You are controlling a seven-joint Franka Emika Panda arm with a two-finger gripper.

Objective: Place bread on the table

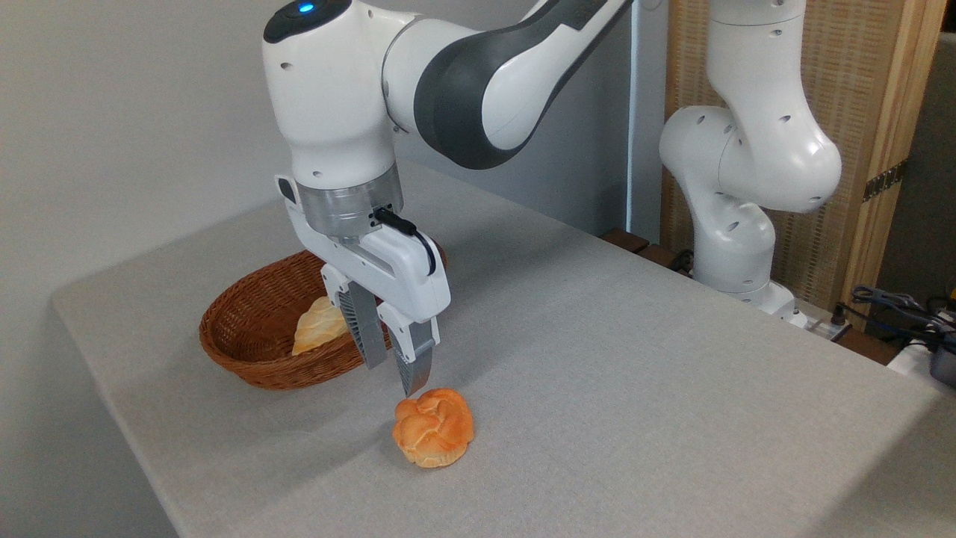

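I am seeing the bread [434, 427], a glossy orange-golden knotted bun, lying on the grey woven desk [635, 359], near the front and just right of the wicker basket [246, 336]. It is sitting outside the basket and apart from its rim, resting on the fabric, tilted a little onto its side.

My pincer [393, 377] is hanging just above and slightly behind the bun, its fingers [413, 366] parted with a clear gap between them and nothing held. The lower fingertip is reaching very close to the bun's top edge; I cannot tell whether it is touching or just clear of it.

A paler cream-tan bread piece [320, 325] is lying inside the basket, partly hidden by the pincer body.

I am judging the main part of the task as done: the bun is on the desk and released. What I am reckoning is left is lifting the arm clear without nudging the bun, since it looks round enough to roll if brushed.
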